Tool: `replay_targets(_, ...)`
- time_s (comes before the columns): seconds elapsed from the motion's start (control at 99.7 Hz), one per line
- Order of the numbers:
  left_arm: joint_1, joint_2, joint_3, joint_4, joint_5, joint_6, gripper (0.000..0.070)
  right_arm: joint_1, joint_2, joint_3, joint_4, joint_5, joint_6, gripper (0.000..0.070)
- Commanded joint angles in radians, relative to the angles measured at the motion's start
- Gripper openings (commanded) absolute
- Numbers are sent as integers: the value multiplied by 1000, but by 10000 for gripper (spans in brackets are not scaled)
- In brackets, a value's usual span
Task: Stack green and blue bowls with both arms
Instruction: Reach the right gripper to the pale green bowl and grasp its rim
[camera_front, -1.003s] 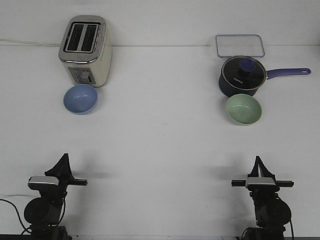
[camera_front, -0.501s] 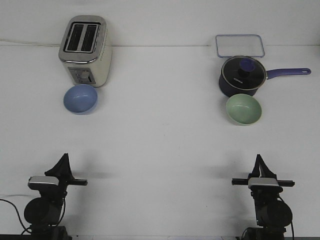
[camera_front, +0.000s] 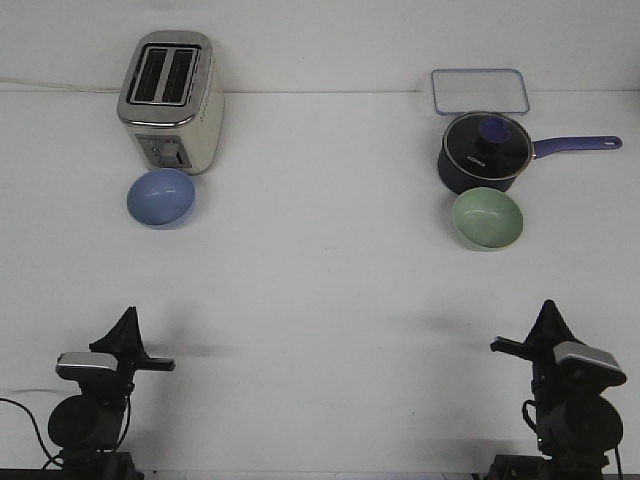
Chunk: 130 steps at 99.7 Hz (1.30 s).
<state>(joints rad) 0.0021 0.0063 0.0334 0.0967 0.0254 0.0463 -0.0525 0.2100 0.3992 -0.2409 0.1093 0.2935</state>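
Note:
The blue bowl (camera_front: 161, 197) sits upright at the far left, just in front of the toaster. The green bowl (camera_front: 487, 218) sits upright at the far right, just in front of the navy saucepan. The two bowls are far apart. My left gripper (camera_front: 127, 318) is near the front left edge, its pointed fingers together, well short of the blue bowl. My right gripper (camera_front: 550, 310) is near the front right edge, fingers together, turned a little to the right, well short of the green bowl. Neither holds anything.
A cream and silver toaster (camera_front: 170, 100) stands at the back left. A dark navy lidded saucepan (camera_front: 484, 152) with a purple handle stands at the back right, a clear rectangular lid (camera_front: 479, 91) behind it. The white table (camera_front: 320, 280) spreads between them.
My right arm has swung to the right and its wrist has turned. The left arm and both bowls have not moved.

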Motion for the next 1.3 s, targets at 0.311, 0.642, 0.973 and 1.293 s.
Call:
replay_targets(0.311, -1, -2, -19, 9, 0, 10, 14, -2, 704, 579, -316, -63, -103, 519)
replay_targets(0.642, 0, -2, -19, 9, 0, 10, 14, -64, 1229, 870, -369, -92, -137, 566)
replay_targets(0.973, -1, -2, -19, 9, 0, 10, 14, -157, 1571, 1025, -383, -148, -137, 566)
replay_targets(1.293, 0, -2, -19, 9, 0, 10, 14, -179, 1707, 1030, -302, -253, -138, 565)
